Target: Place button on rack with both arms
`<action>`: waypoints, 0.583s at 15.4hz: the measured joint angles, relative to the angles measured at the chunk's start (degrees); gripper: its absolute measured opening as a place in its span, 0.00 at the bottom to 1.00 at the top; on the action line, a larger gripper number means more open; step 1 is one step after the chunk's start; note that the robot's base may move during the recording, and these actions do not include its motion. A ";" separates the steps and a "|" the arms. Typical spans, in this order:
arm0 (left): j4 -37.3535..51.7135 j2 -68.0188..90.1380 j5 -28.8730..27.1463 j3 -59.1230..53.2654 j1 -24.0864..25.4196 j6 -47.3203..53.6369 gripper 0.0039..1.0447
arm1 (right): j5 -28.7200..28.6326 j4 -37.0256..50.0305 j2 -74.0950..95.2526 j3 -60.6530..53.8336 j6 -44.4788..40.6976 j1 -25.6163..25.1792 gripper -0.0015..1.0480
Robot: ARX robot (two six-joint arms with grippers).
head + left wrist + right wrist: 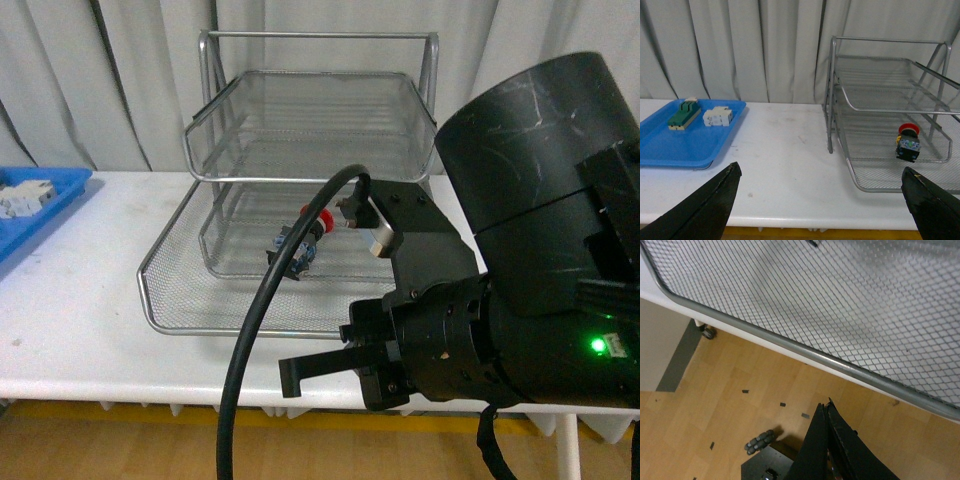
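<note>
Standing on the white table (pixel 80 330), the rack (pixel 310 120) has its lowest tray pulled out forward. The right gripper (pixel 826 408) hangs near that tray's front rim, fingers pressed together, seemingly on nothing. The left gripper (pixel 820 171) is spread wide and empty. The button (pixel 300 241) lies in the lowest tray.
</note>
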 joint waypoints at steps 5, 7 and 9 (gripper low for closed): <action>0.00 0.00 0.00 0.00 0.00 0.02 0.94 | 0.20 0.46 6.38 4.15 0.74 2.43 0.02; -0.02 0.00 0.02 0.00 0.00 0.02 0.94 | 0.22 0.50 7.48 4.85 0.74 3.83 0.02; 0.00 0.00 0.02 0.00 0.00 0.00 0.94 | 0.59 0.74 8.72 5.84 0.72 4.04 0.02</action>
